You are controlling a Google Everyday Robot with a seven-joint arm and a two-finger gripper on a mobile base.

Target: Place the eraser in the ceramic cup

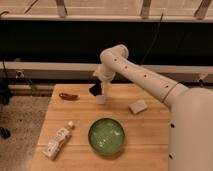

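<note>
**Gripper poised over the white cup at the back of the table**

Here we are at the wooden table, and the white robot arm sweeps in from the right, elbow high near the dark wall, wrist bending down toward the table's far side. The gripper hangs just above the ceramic cup, a small pale cup standing toward the rear middle of the tabletop. A dark block sits at the gripper's tip, on the left side of it; it is part of the gripper itself, though how wide the fingers stand, I cannot tell from this angle. The dark block is above and slightly left of the cup's rim, not down inside it.

Now the rest of the field. A wide round green bowl sits nearer the front, well apart from the cup and roughly below it in the camera view. To the right of the cup, a pale tan sponge-like block lies flat on the wood. Off at the far left rear, a reddish-brown elongated item lies near the table edge. Front left, a white bottle lies on its side, cap pointing toward the bowl, close to the table's left edge.
</note>
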